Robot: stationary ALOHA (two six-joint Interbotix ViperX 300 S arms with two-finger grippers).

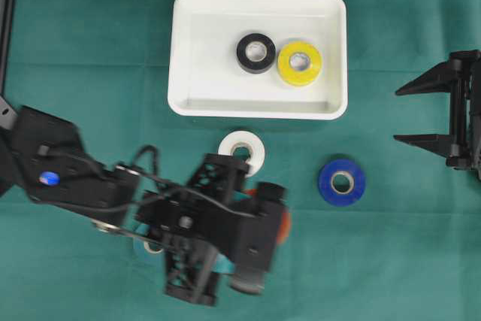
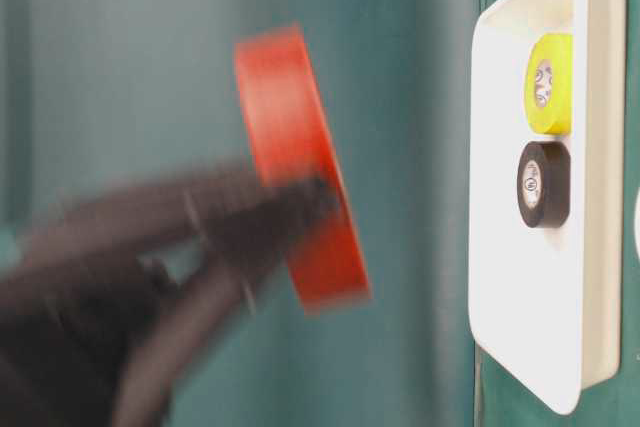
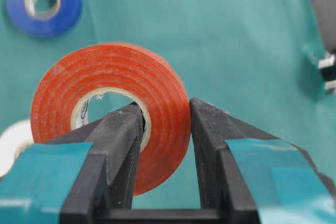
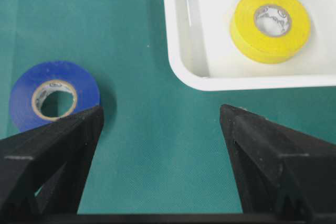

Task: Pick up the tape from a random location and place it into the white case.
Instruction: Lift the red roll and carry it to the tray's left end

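Observation:
My left gripper point(image 3: 165, 109) is shut on an orange-red tape roll point(image 3: 100, 85), one finger through the core and the other on the outer face. The roll hangs above the green cloth, below the white case point(image 1: 210, 73); only its edge point(image 1: 283, 225) peeks out beside the wrist. In the table-level view the tape point(image 2: 295, 162) sits tilted in the blurred gripper point(image 2: 320, 192). A black roll point(image 1: 256, 52) and a yellow roll point(image 1: 299, 63) lie in the case. My right gripper point(image 1: 398, 115) stands open at the right edge, with nothing between its fingers point(image 4: 68, 129).
A white roll point(image 1: 244, 148) lies just in front of the case, partly under my left arm. A blue roll point(image 1: 342, 182) lies on the cloth to its right, near the right gripper point(image 4: 161, 116). The case's corner point(image 4: 178, 51) is close ahead of that gripper.

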